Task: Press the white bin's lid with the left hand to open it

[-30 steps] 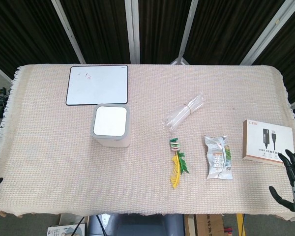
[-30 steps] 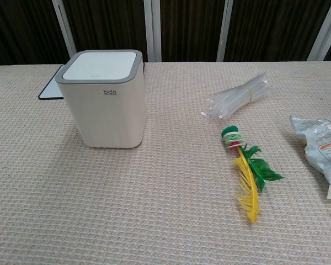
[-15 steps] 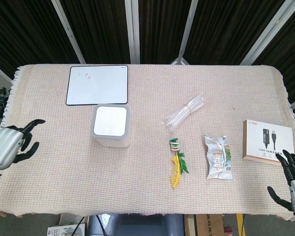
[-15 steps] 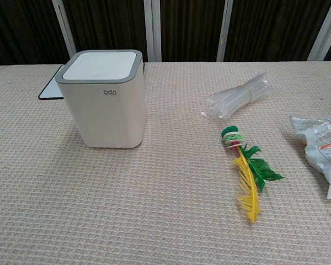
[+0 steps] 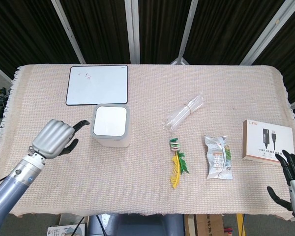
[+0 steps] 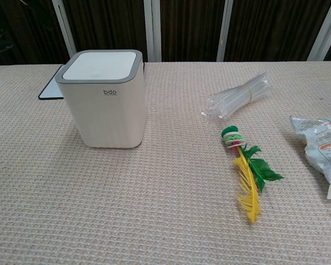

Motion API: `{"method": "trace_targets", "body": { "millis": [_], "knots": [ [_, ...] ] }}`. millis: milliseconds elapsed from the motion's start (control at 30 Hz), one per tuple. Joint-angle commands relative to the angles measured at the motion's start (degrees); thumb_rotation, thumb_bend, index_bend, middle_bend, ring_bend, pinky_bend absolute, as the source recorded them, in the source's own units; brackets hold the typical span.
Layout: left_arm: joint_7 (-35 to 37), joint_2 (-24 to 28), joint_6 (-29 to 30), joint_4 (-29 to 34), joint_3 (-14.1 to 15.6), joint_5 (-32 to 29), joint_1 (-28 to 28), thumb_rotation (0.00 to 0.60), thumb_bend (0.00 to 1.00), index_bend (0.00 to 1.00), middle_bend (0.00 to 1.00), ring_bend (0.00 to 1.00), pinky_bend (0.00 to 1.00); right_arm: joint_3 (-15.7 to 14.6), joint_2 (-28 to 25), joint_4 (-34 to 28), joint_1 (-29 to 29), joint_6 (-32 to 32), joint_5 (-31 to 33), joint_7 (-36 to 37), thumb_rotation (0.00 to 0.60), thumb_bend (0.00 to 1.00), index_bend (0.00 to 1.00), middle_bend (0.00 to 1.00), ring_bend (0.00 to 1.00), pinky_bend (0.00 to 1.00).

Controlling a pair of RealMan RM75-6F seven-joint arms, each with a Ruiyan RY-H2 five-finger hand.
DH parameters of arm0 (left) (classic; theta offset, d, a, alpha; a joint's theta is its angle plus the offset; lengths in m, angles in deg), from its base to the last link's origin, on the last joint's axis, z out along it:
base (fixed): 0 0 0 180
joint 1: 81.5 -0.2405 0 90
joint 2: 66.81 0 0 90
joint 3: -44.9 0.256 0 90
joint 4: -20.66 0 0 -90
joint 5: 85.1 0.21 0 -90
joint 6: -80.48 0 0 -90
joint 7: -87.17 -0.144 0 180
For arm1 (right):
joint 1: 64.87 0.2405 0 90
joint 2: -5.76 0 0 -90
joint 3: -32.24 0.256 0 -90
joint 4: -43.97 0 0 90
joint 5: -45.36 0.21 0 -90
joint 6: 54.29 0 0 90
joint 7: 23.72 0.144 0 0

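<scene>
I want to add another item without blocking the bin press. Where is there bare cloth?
Free: the back right stretch behind the straw bundle and cable box, and the front middle between the white bin and feather toy. Crowded: the right front around the snack packet, and left of the bin, where the left hand approaches. The whiteboard fills the back left.

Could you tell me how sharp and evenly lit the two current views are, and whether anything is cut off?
Head view: sharp, evenly lit, soft shadows only; the right hand is cropped at the corner. Chest view: the white bin is crisp, no glare on its lid; the snack packet is cropped, and the left hand's dark fingers just show at the top left edge.
</scene>
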Motion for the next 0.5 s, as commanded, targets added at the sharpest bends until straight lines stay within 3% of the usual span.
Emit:
{"method": "trace_targets", "body": {
  "millis": [33, 200, 500],
  "knots": [
    [-5.14, -3.20, -0.81, 0.91, 0.34, -4.91, 3.64, 0.600, 0.65, 0.23, 0.88, 0.74, 0.64, 0.06, 0.00, 0.03, 0.01, 0.02, 0.07, 0.12, 0.600, 0.27, 0.12, 0.06, 0.02, 0.01],
    [-11.11, -7.16, -0.43, 0.19, 1.10, -10.19, 7.86, 0.600, 0.65, 0.23, 0.88, 0.74, 0.64, 0.11, 0.07, 0.04, 0.02, 0.18, -0.12, 0.13, 0.600, 0.27, 0.12, 0.06, 0.02, 0.01],
    [-15.35, -11.31, 1.33, -1.15, 3.24, -15.31, 11.48, 0.600, 0.65, 0.24, 0.88, 0.74, 0.64, 0.25, -0.07, 0.31, -0.12, 0.40, 0.25, 0.66, 0.600, 0.27, 0.12, 0.06, 0.02, 0.01]
  ]
}}
